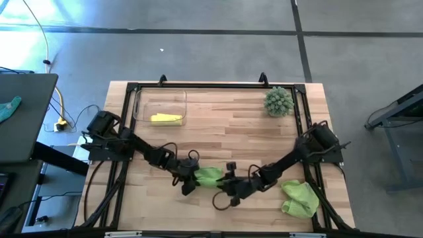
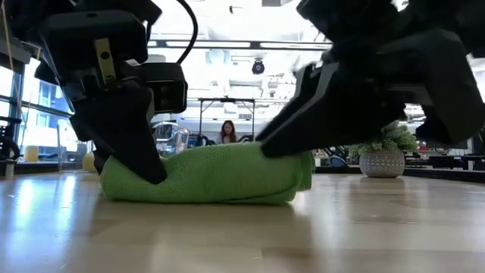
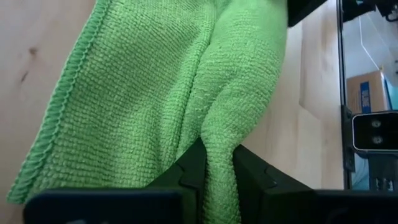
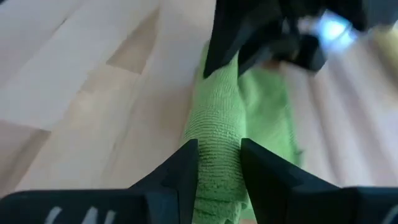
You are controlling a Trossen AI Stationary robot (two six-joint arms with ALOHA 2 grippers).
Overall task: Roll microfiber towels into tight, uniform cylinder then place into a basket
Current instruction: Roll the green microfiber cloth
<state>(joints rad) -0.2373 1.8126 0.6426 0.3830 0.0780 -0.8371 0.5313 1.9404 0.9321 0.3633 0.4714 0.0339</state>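
Left gripper pinching green towel [image 1: 209, 176], right gripper part open around it, bare tabletop [image 1: 231, 125] beyond

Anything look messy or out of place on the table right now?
One light green towel lies crumpled near the right arm's base, not yet rolled. The yellow towel sits in the basket; the left gripper pinches the other green towel.

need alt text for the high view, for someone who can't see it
Overhead, the left gripper pinches one end of a light green microfiber towel on the wooden table, the right gripper part open at the other. A second crumpled green towel lies beside the right arm; a rolled pale yellow towel sits in the clear plastic basket.
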